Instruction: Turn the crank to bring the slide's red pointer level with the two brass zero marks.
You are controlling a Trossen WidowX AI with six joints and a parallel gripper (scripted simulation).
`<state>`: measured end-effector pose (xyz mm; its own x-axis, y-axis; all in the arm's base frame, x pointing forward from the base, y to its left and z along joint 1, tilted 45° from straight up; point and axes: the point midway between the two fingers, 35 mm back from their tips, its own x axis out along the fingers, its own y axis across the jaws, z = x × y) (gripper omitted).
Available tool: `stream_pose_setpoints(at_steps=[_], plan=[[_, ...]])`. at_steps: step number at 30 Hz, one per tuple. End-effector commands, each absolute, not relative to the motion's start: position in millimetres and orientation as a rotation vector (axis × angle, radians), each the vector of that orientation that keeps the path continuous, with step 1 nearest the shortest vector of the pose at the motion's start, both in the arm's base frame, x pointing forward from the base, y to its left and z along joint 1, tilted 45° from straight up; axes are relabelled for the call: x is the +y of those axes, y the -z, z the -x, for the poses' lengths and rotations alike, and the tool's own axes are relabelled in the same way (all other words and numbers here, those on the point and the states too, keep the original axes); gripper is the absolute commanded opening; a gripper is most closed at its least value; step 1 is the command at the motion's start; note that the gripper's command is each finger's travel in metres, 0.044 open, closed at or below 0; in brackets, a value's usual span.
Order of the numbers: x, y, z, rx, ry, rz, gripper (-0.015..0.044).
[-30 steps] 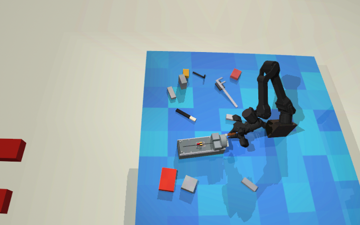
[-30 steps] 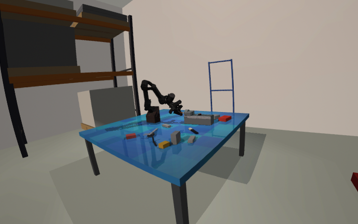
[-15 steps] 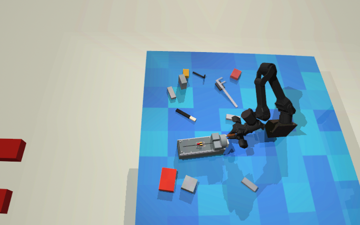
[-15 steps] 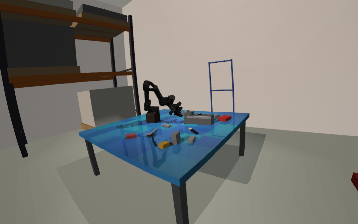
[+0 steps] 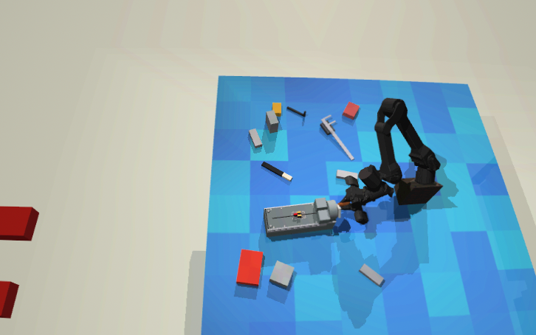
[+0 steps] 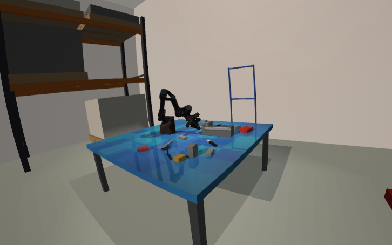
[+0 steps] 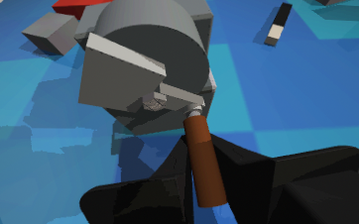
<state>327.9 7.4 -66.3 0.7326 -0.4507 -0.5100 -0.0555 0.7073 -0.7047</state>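
Note:
The grey slide machine (image 5: 293, 226) (image 6: 217, 130) lies on the blue table. Its round crank hub (image 5: 332, 209) (image 7: 152, 47) is at the end facing the arm. A grey crank arm (image 7: 179, 96) leads from the hub to a brown handle (image 7: 204, 164) (image 5: 343, 203). My gripper (image 7: 194, 138) (image 5: 347, 204) (image 6: 196, 124) is shut on the brown handle. The slide's red pointer (image 5: 294, 215) sits right beside the brass marks (image 5: 300, 215) near the middle of the bed. In the wrist view the hub hides the pointer.
Loose items lie around: a red block (image 5: 249, 267) and grey block (image 5: 281, 274) in front of the machine, a grey bar (image 5: 371, 274), a black-and-white stick (image 5: 276, 170) (image 7: 277, 24), a caliper (image 5: 337, 136), grey blocks (image 5: 272, 121), an orange block (image 5: 277, 108), a red block (image 5: 350, 110).

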Motion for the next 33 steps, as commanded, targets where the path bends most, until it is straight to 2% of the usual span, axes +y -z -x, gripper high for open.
stream_pose_setpoints(at_steps=[1,33], plan=[[6.4,75.3,-327.9,0.741,0.237,0.769,0.0],[21.4,95.9,-326.3,0.741,0.237,0.768,0.0]])
